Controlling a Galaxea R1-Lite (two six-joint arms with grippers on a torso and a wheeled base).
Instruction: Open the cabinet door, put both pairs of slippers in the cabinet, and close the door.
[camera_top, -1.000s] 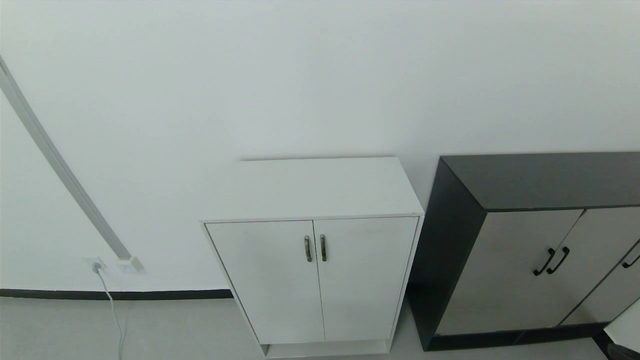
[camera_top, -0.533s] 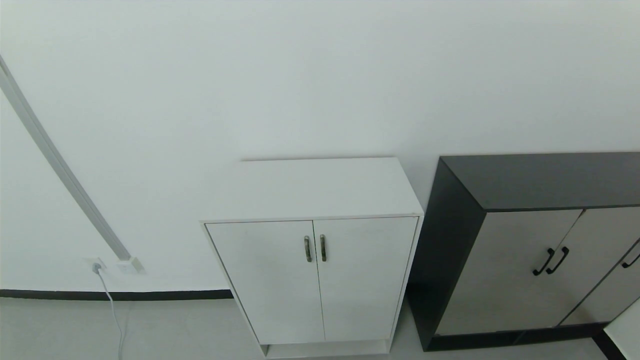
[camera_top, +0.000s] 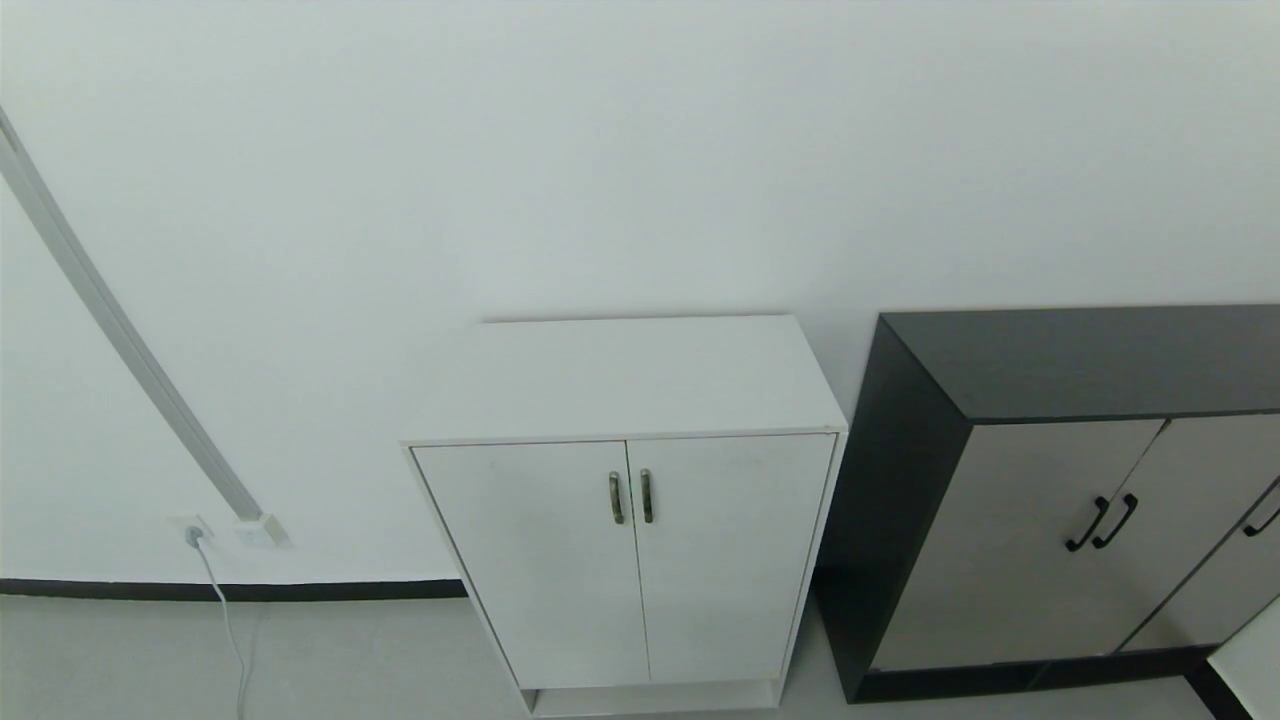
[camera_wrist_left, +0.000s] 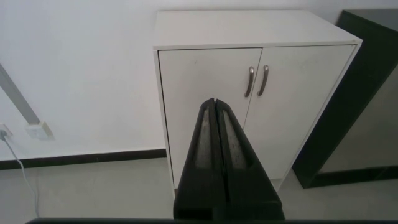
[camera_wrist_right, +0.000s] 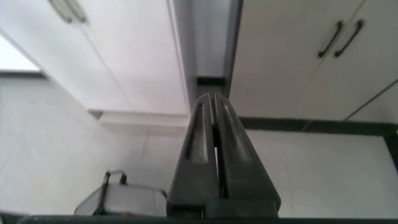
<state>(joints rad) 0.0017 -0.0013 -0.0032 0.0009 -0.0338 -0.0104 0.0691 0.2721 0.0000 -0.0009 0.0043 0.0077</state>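
The white cabinet (camera_top: 620, 560) stands against the wall with both doors closed. Its two metal handles (camera_top: 631, 497) sit side by side at the middle seam. In the left wrist view my left gripper (camera_wrist_left: 214, 102) is shut with nothing in it. It hangs in front of the white cabinet (camera_wrist_left: 205, 74), well short of the doors and lower than the handles (camera_wrist_left: 257, 81). My right gripper (camera_wrist_right: 214, 98) is shut and holds nothing. It hangs low over the floor, facing the gap between the white cabinet (camera_wrist_right: 124, 56) and the black one.
A black cabinet (camera_top: 1050, 500) with pale doors and black handles (camera_top: 1100, 522) stands close to the white cabinet's right side. A wall socket with a cable (camera_top: 215, 590) and a slanted wall conduit (camera_top: 120, 330) are at the left. Grey floor (camera_wrist_left: 93, 193) lies open before the cabinets.
A small dark shape at the lower right corner of the head view has gone from sight. The cabinets and the doors have not moved.
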